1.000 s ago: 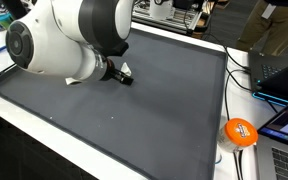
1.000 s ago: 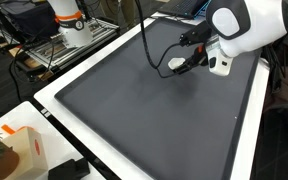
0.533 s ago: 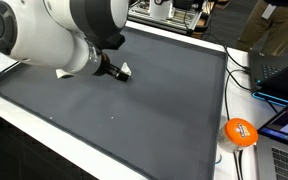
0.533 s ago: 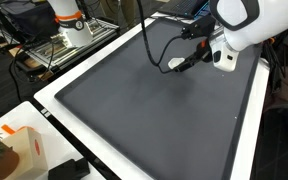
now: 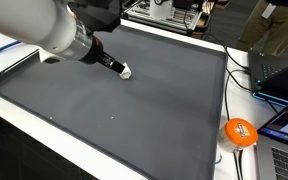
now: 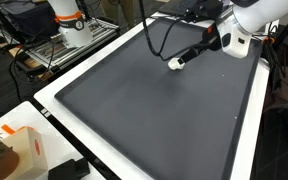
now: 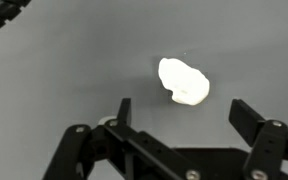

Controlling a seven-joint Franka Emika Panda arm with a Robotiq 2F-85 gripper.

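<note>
A small white lump point(image 7: 183, 81) lies on the dark grey mat point(image 7: 54, 80); it also shows as the white lump point(image 5: 126, 71) and the white lump point(image 6: 174, 63) in both exterior views. My gripper point(image 7: 184, 108) hovers just short of it, open, with nothing between the black fingers point(image 7: 123, 110). Seen from outside, the gripper point(image 5: 112, 64) slants down toward the lump, tips right beside it, and I cannot tell whether they touch. The gripper point(image 6: 192, 54) hangs from the white arm point(image 6: 249, 15).
White borders point(image 5: 114, 150) frame the mat. An orange round object point(image 5: 239, 131) and laptops point(image 5: 279, 70) sit past its edge. A black cable point(image 6: 152, 40) loops over the mat from the arm. A cardboard box point(image 6: 19, 145) and another robot base point(image 6: 69, 25) stand beyond the mat.
The arm has swung up and away, drawing the gripper back from low over the mat. The white lump has stayed where it was. The jaws remain open.
</note>
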